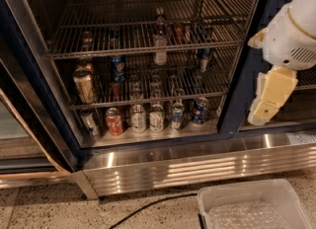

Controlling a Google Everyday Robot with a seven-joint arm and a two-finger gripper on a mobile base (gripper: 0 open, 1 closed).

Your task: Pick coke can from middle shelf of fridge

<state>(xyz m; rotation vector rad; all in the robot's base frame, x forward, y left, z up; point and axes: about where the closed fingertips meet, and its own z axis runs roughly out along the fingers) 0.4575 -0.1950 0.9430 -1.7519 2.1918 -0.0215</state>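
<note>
The gripper [267, 99] hangs outside the fridge [241, 90], in front of the right edge of its navy post. The claw is wide open. Well to its left, past that post, the coke can [115, 91] stands on the bottom shelf [148, 101] just behind the front rail. A Pepsi can [117, 68] is on the shelf above it and a tall tan can [84, 85] farther left. The shelf's near end shows bare wire. A white tub [237, 187] sits below the gripper.
</note>
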